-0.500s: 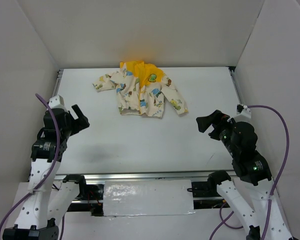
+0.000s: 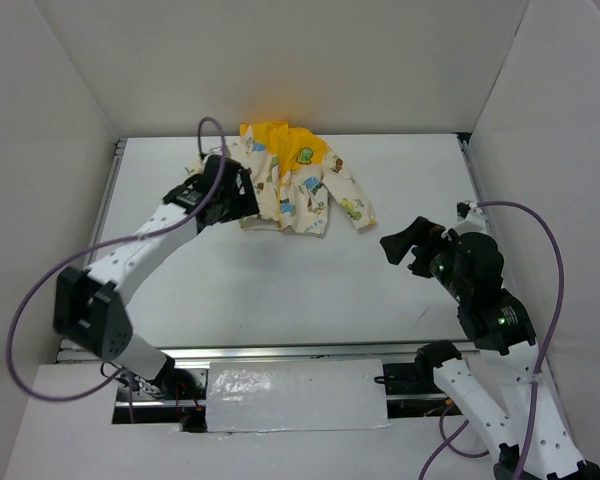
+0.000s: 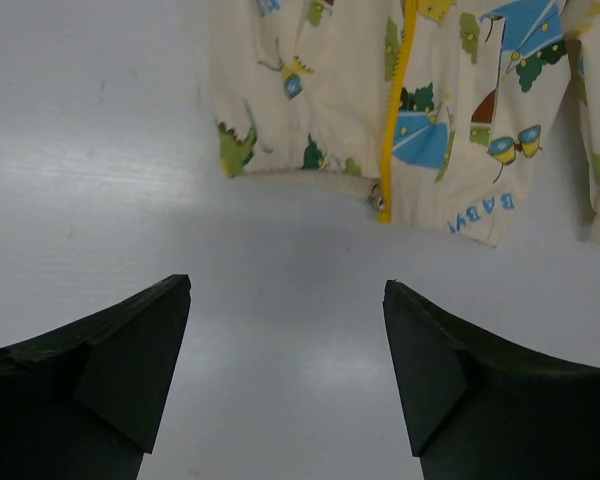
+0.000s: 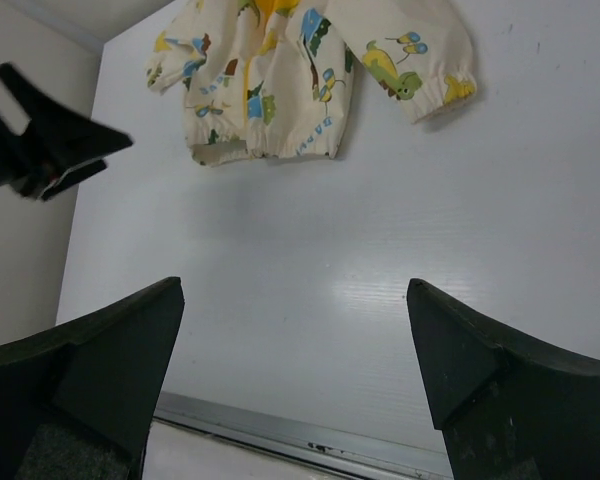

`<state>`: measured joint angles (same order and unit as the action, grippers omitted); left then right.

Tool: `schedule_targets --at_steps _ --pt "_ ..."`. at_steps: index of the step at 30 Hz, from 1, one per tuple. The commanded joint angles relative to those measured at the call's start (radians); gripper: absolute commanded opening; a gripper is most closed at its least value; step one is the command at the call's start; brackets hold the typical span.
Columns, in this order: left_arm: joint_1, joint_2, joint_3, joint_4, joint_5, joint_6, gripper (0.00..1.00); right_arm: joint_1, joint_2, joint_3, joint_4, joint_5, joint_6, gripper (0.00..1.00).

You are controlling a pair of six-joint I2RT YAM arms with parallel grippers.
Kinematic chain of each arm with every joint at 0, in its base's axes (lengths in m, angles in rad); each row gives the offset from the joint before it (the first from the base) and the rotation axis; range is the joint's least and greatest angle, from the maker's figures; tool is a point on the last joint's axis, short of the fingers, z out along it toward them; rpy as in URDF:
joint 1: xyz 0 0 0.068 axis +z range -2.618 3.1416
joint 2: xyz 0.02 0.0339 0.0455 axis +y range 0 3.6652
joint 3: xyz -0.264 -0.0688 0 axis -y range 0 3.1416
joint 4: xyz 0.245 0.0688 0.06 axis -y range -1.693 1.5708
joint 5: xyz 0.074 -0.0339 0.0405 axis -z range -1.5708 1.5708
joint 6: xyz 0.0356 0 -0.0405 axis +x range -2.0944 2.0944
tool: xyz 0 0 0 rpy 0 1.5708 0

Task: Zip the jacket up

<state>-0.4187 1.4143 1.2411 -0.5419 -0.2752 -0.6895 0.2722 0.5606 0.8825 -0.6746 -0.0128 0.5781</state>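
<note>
Bright, even light fills the top view. The white desk (image 2: 300, 290) carries a mild sheen, and the jacket (image 2: 290, 190) casts only a soft, thin shadow.

jacket (image 2: 285, 190), printed cream, flat, table's far side

A robotics lab test cell: a white tabletop (image 2: 280, 290) boxed in by plain white panels (image 2: 310, 60), a left arm (image 2: 140, 255) and right arm (image 2: 480, 285) mounted by a metal rail (image 2: 300, 352) at its near edge, purple cables (image 2: 563, 285) trailing.

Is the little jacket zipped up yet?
Not zipped: on the cream cartoon-print cloth jacket, the small metal zip slider sits at the bottom hem.
</note>
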Motion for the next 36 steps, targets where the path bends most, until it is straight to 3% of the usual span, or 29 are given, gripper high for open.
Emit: schedule_targets --at_steps 1,4,8,13,19,23,29,32,33,36 --pt "-0.035 0.213 0.145 0.025 -0.076 -0.027 0.9 0.004 -0.004 0.015 0.027 -0.052 -0.014 1.0" --pt "-0.042 0.383 0.274 0.01 -0.081 -0.016 0.84 0.005 -0.019 0.001 0.036 -0.079 -0.011 1.0" --pt "-0.043 0.601 0.478 -0.055 -0.122 -0.002 0.83 0.004 -0.018 -0.017 0.044 -0.092 -0.015 1.0" --pt "-0.038 0.738 0.599 -0.118 -0.196 0.007 0.83 0.005 -0.005 -0.027 0.049 -0.11 -0.026 1.0" --pt "-0.029 0.782 0.563 -0.098 -0.188 0.01 0.73 0.007 0.004 -0.04 0.064 -0.113 -0.024 1.0" --pt "-0.006 0.816 0.534 -0.115 -0.191 0.007 0.73 0.007 0.019 -0.04 0.067 -0.127 -0.023 1.0" --pt "0.032 0.772 0.422 -0.047 -0.157 0.015 0.48 0.007 0.018 -0.042 0.07 -0.127 -0.017 1.0" --pt "0.049 0.749 0.403 -0.04 -0.15 0.024 0.17 0.005 0.015 -0.037 0.067 -0.127 -0.015 1.0" --pt "0.055 0.72 0.385 -0.036 -0.151 0.019 0.0 0.007 0.013 -0.036 0.067 -0.125 -0.015 1.0" --pt "0.061 0.632 0.335 -0.007 -0.137 0.015 0.0 0.007 0.013 -0.036 0.067 -0.121 -0.012 1.0"
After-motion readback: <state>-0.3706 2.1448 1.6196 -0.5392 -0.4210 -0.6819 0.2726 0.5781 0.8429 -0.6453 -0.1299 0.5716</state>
